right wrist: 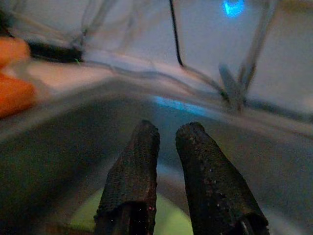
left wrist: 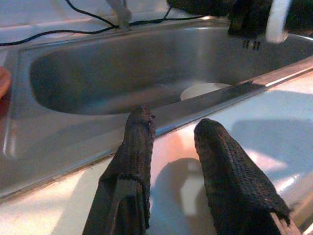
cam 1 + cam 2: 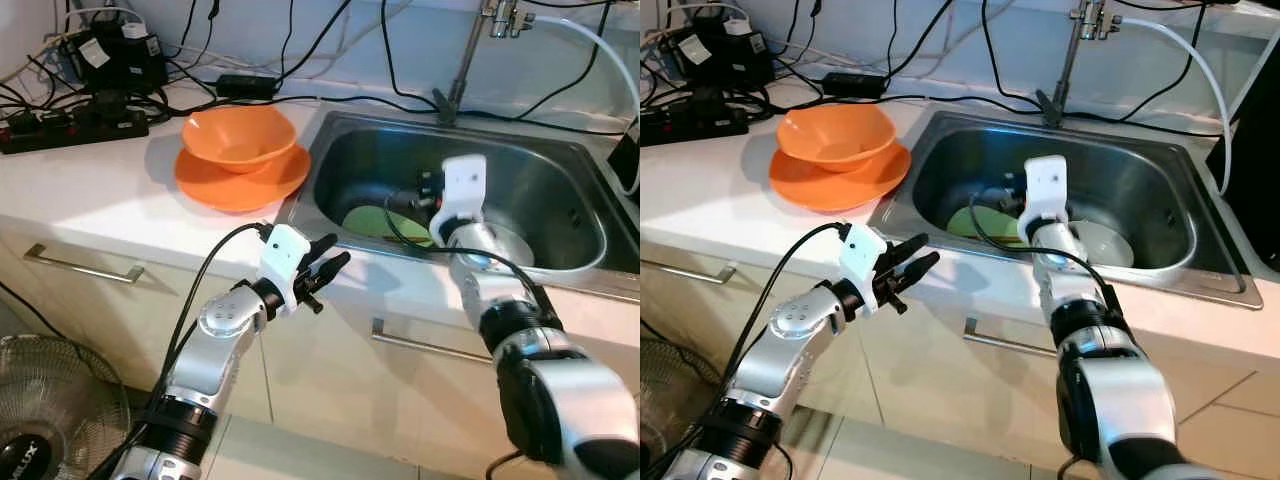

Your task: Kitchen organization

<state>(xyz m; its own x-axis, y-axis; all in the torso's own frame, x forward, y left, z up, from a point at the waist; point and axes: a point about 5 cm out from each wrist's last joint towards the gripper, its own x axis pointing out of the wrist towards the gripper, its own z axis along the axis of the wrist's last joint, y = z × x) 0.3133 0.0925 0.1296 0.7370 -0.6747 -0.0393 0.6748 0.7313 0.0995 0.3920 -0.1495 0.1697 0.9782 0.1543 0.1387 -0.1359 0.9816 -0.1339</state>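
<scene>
A steel sink (image 3: 560, 215) is set into a white table (image 3: 90, 200), its long axis running left to right across the robot's front. In the basin lies a green plate (image 3: 372, 220), flat on the bottom toward the left, and beside it on the right a white plate (image 3: 510, 245). Both are partly covered by the right arm, so their full outlines cannot be made out.

The right gripper (image 1: 164, 142) reaches out above the sink over the green plate, pointing away from the robot toward the back wall of the basin. In the right wrist view its two fingers stand close together with a narrow gap and nothing between them. That view is blurred, and the green plate shows there merely as a pale smear under the fingers.

The left gripper (image 3: 325, 270) hovers in front of the table edge, just before the sink's left front corner, pointing forward and to the right toward the basin. Its fingers are spread apart and hold nothing.

On the table left of the sink, an orange bowl (image 3: 238, 137) sits upright on an orange plate (image 3: 205, 185). Behind them lie a black power strip (image 3: 70, 125) and a tangle of black cables (image 3: 260, 85). A tap (image 3: 462, 70) rises at the back of the sink, its top cut off. Below the table are cupboard fronts with a metal handle (image 3: 85, 265), and a fan (image 3: 55, 420) stands on the floor at lower left, partly cut off.
</scene>
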